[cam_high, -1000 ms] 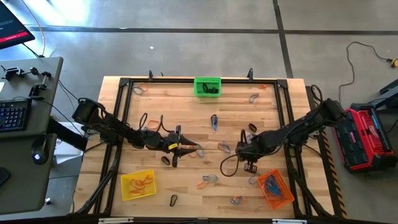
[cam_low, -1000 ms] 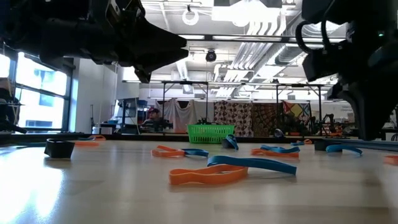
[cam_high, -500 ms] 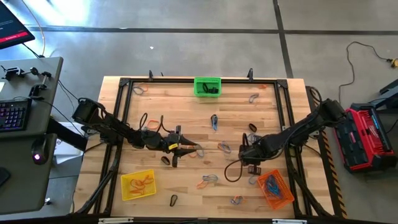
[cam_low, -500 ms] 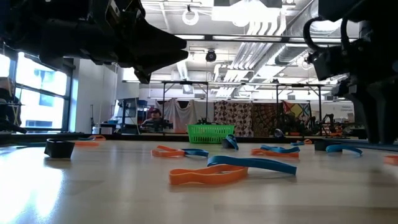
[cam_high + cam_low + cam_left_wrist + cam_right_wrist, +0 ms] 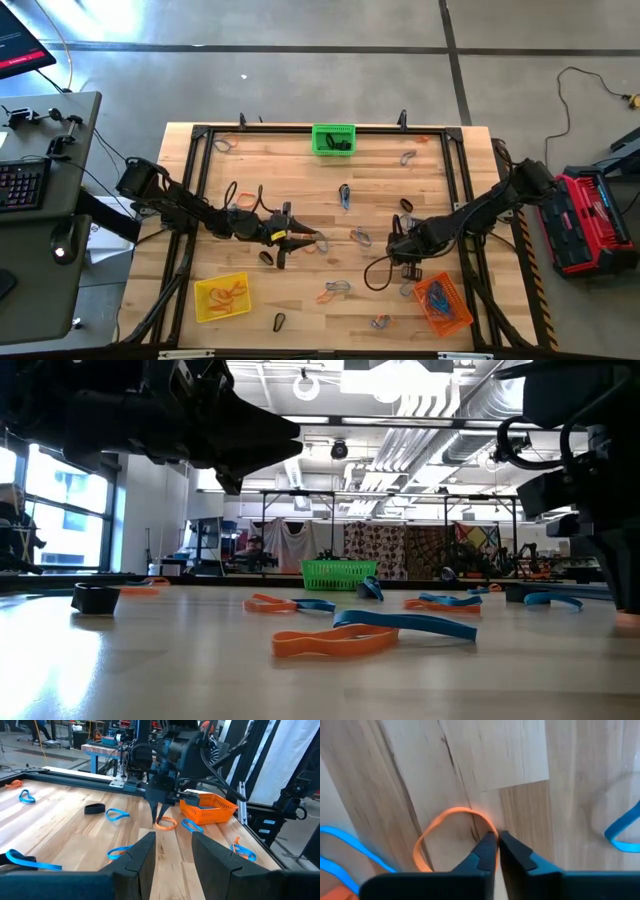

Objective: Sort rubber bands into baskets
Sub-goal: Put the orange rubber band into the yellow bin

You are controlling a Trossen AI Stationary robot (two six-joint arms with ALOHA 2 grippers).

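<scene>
My right gripper [image 5: 407,268] points down at the table just left of the orange basket [image 5: 441,303] and is shut on an orange rubber band [image 5: 427,845]; both also show in the left wrist view, the band [image 5: 165,824] beside the basket [image 5: 207,807]. My left gripper [image 5: 298,240] hangs open and empty over the table's middle, its fingers [image 5: 145,855] apart. The yellow basket [image 5: 222,297] stands near left and holds orange bands. The green basket [image 5: 334,139] stands at the far edge. My right gripper pinches one side of the orange band's loop [image 5: 487,826] between its two fingertips. The fingers come from above, pointing down. The rest of the loop lies flat and slack on the wooden table.
Loose bands lie about: a blue one [image 5: 344,193], a black one [image 5: 405,205], a blue and orange pair [image 5: 335,290], a black one [image 5: 279,321] near the front edge. A black frame rail [image 5: 455,190] runs round the table. A blue band [image 5: 117,814] lies between the arms.
My right gripper has gone a little toward the table's right and near edge, closer to the orange basket, staying low over the table. My left arm has kept still.
</scene>
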